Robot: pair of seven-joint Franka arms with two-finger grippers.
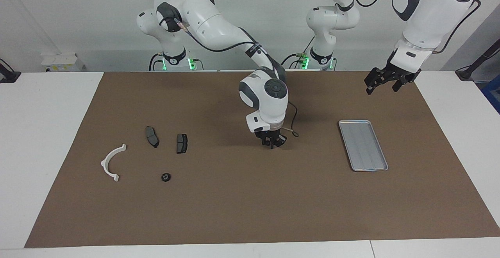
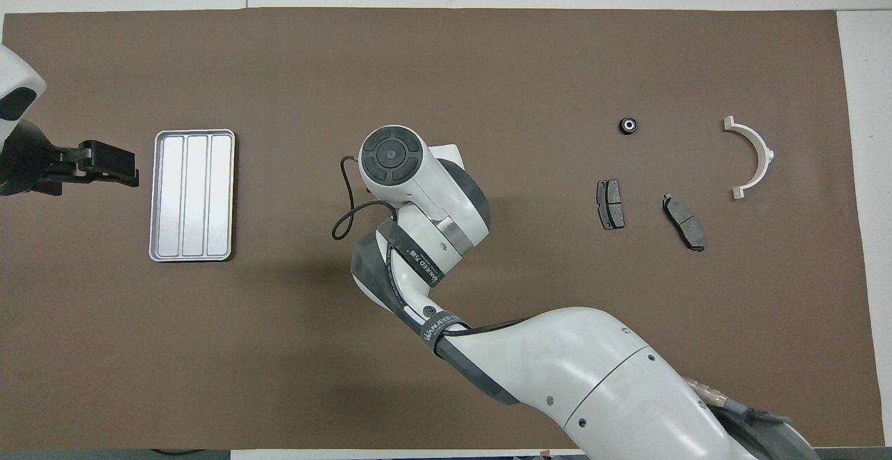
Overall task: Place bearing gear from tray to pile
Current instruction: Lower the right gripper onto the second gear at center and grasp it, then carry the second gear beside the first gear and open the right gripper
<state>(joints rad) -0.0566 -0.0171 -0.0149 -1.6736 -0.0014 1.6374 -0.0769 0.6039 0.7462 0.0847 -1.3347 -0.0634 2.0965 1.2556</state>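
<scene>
My right gripper (image 1: 272, 144) is down at the middle of the mat (image 1: 234, 203), fingers still closing; can't tell if a gear's betw. them. Left gripper (image 1: 381, 87) waits spread wide over the mat edge by the bare tray (image 1: 363, 144). One gear (image 1: 166, 177) lies w/ the pile: pads (image 1: 152, 136), bracket (image 1: 104, 162). Best lift straight up, check grip, then carry low.

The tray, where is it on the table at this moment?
The tray lies flat on the brown mat toward the left arm's end of the table, with nothing visible in it; in the overhead view the left end effector is beside it.
</scene>
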